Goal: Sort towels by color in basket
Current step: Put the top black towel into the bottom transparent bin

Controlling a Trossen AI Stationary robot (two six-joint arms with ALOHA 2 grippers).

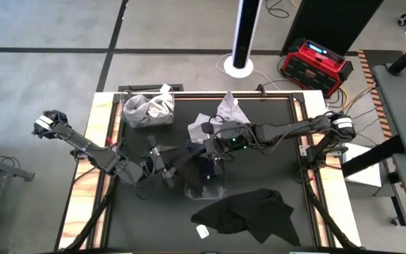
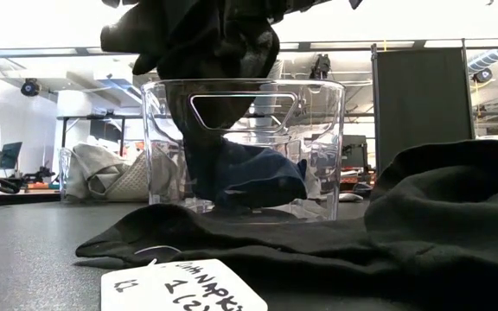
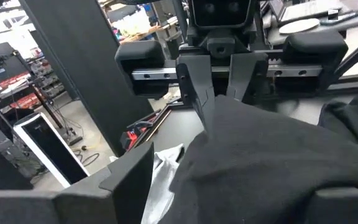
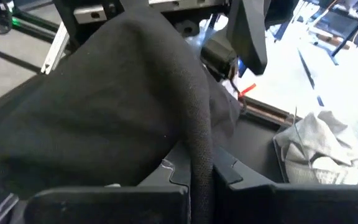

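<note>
left gripper [image 1: 169, 169] open, right gripper [image 1: 206, 144] pinches one black towel [image 2: 199, 43] held over the clear basket [image 2: 322, 130] mid-table, navy towel [image 2: 262, 177] already inside.

Matt black cloth towel [image 2: 206, 43], glossy clear plastic basket [image 2: 322, 130].

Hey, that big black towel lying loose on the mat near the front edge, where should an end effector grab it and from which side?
Probably from straight above, at the raised fold near the middle of the black towel. The low view shows it humped on one side and thinning to a flat edge toward the white tag, so the hump gives the fingers bulk to pinch. A flat edge would likely slip.
</note>
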